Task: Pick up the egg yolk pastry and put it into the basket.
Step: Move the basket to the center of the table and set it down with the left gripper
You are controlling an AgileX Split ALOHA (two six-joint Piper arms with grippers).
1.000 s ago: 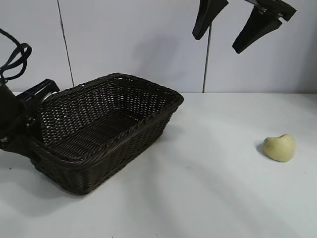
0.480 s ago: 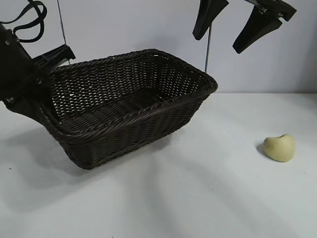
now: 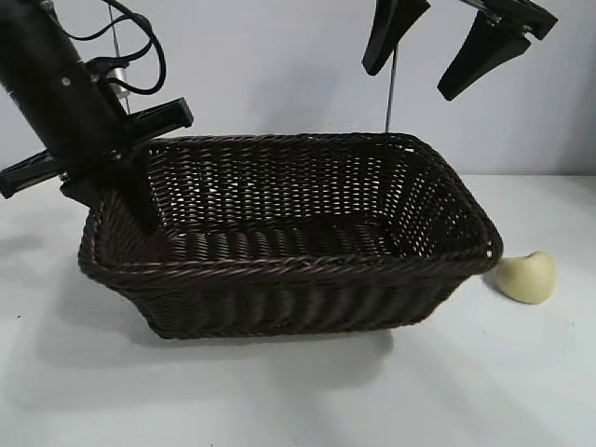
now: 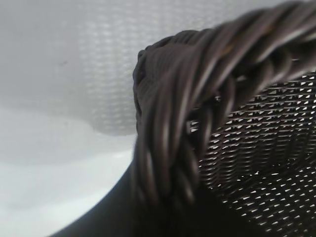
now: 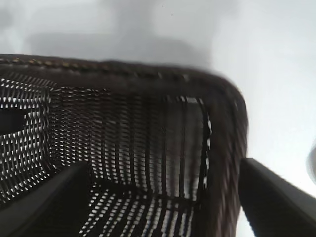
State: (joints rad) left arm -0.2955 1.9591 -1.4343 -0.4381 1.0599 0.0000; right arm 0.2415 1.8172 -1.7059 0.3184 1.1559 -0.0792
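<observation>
White tabletop and pale wall frame the scene as the left gripper clamps the braided rim of the basket at its left end, bringing it alongside the egg yolk pastry, which lies on the table just beside the basket's right corner. The right gripper hangs high above, fingers spread and empty. Picking has not begun; next, the right arm would need to descend and close on the pastry.
</observation>
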